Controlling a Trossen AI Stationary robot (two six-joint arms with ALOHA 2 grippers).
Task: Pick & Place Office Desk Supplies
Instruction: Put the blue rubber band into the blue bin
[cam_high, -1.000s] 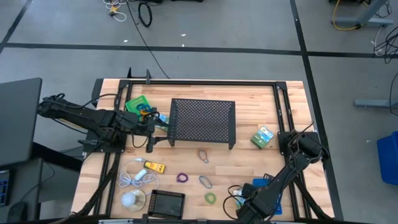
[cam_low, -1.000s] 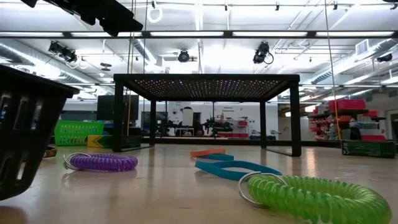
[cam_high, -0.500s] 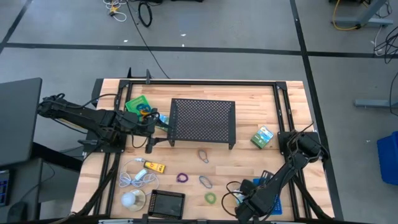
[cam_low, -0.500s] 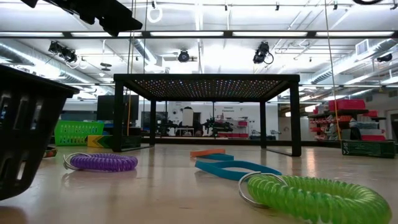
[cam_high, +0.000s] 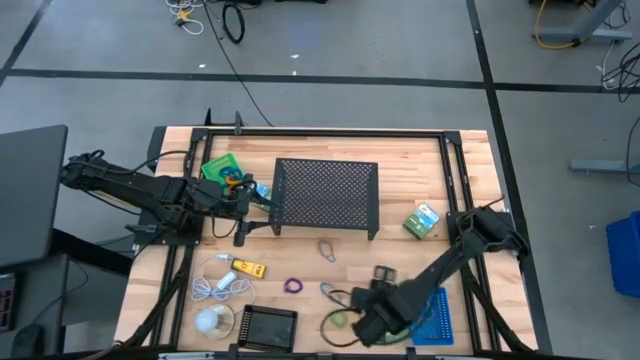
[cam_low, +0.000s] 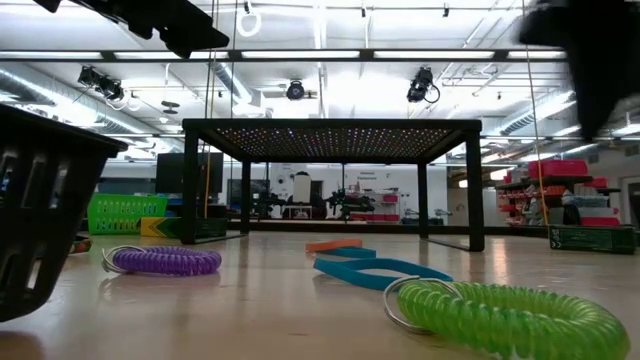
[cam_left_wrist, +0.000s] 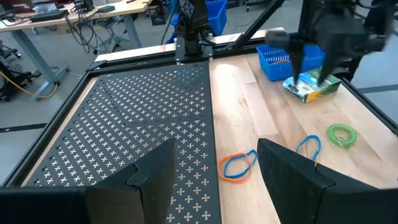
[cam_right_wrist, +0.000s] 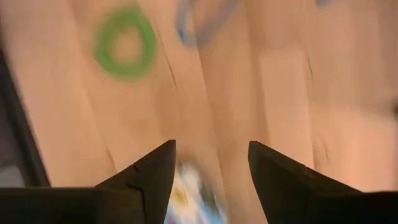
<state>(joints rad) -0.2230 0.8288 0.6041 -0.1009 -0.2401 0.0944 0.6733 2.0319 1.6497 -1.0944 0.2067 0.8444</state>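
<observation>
Right gripper (cam_right_wrist: 211, 180) is being held open just beside the green coiled plastic loop (cam_high: 339, 318), nothing gripped. Left gripper (cam_left_wrist: 214, 180) is being kept open, empty, at the black perforated metal stand (cam_high: 326, 194), well apart from that loop.

Bright ceiling lights (cam_low: 318, 98) flood the room evenly, shadows stay faint, and the right wrist view is motion-blurred.

I'm running this in a robotics lab: grey concrete floor (cam_high: 400, 50) with loose cables, ceiling-mounted spotlights (cam_low: 420, 85), distant workbenches (cam_left_wrist: 56, 15).
</observation>
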